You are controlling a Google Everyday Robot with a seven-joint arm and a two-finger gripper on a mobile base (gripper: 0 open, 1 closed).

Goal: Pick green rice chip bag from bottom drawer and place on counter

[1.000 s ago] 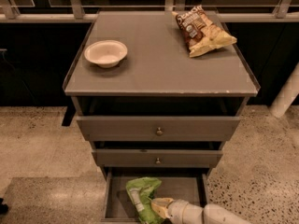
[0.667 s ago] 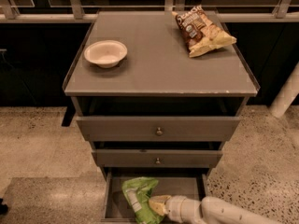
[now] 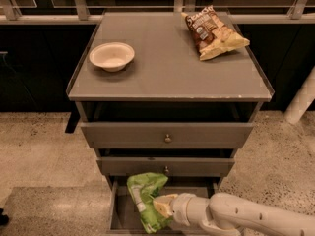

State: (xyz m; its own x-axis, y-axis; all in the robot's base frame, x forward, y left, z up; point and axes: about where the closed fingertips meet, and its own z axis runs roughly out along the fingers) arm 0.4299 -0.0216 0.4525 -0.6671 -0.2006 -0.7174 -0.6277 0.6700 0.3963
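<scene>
At the bottom centre of the frame, the hand [image 3: 165, 205] grips the green rice chip bag [image 3: 143, 193] just over the bottom drawer [image 3: 123, 218]. It is best drawn outward and up, clearing the upper drawer fronts [image 3: 167, 134], before heading for the surface [image 3: 167, 63].
</scene>
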